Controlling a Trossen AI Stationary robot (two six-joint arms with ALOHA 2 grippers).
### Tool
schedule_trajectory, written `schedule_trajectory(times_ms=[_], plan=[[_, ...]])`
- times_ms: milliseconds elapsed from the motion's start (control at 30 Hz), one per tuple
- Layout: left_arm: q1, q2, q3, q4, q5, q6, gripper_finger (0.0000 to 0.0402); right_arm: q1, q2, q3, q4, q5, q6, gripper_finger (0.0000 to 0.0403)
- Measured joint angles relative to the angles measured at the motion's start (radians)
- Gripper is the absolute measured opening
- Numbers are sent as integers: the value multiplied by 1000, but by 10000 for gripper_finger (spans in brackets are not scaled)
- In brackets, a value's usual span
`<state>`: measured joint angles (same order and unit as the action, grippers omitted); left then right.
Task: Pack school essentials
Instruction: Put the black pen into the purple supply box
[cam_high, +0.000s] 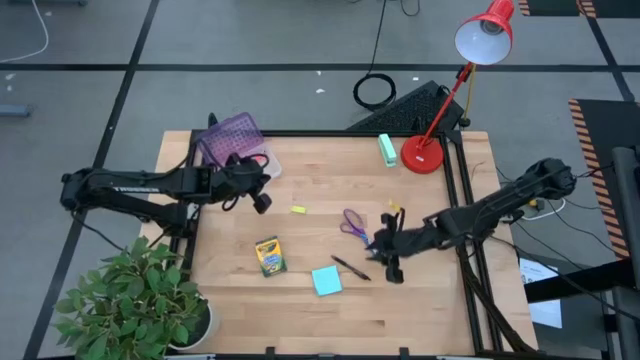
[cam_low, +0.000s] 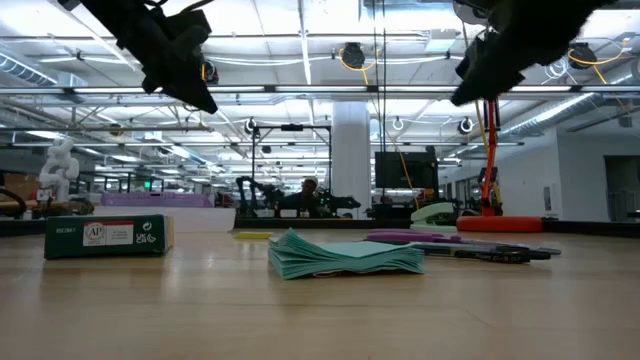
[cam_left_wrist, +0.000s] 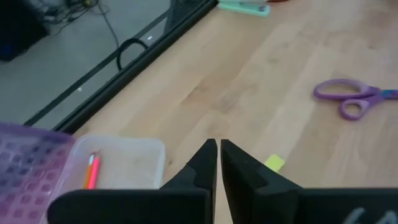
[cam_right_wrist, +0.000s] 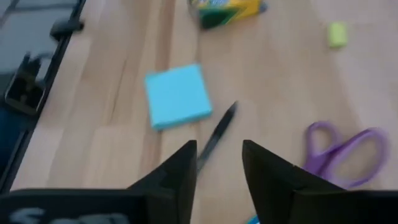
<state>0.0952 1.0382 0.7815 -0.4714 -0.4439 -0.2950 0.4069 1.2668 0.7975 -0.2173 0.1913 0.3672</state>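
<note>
On the wooden table lie a yellow-green crayon box (cam_high: 269, 256), a light-blue sticky-note pad (cam_high: 326, 281), a black pen (cam_high: 350, 268), purple-handled scissors (cam_high: 353, 224) and a tiny yellow eraser (cam_high: 298, 210). A clear box (cam_left_wrist: 118, 165) with a purple lid (cam_high: 230, 138) stands at the far left, and an orange pencil (cam_left_wrist: 92, 171) lies inside it. My left gripper (cam_high: 262, 200) hovers shut beside that box, holding nothing. My right gripper (cam_right_wrist: 217, 158) is open and raised above the table, over the black pen (cam_right_wrist: 216, 132), next to the scissors (cam_right_wrist: 342, 149).
A red desk lamp (cam_high: 425, 150) and a mint-green oblong block (cam_high: 387, 148) stand at the far right of the table. A potted plant (cam_high: 140, 300) sits off the near left corner. Bare wood lies along the near edge.
</note>
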Motion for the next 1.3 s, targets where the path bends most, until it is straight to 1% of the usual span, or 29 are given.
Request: schedule_trajectory(times_ms=[167,267,367,467,533,600,667,767,800,1000,1167,1300], plan=[[-20,24,0,28,0,24,26,89,84,0,-7,68,15,142],[-27,39,-1,43,3,17,26,100,120,0,-11,150,33,144],[-41,55,-2,59,9,9,26,99,140,0,-5,169,39,144],[-54,79,2,105,10,13,26,101,167,0,16,169,36,144],[-59,87,-2,91,10,25,26,102,192,0,55,165,46,144],[-64,101,2,133,10,36,26,102,220,1,77,147,59,144],[-65,102,-2,124,11,51,26,98,258,0,135,137,65,144],[-64,116,1,159,29,69,26,97,310,0,194,90,58,151],[-64,117,-1,147,35,76,26,97,325,0,222,67,56,156],[-64,120,-1,159,55,87,26,95,370,1,246,48,17,194],[-64,119,-1,165,55,91,26,94,411,1,258,70,-22,225],[-64,119,-1,168,58,91,26,88,434,1,259,70,-24,239]])
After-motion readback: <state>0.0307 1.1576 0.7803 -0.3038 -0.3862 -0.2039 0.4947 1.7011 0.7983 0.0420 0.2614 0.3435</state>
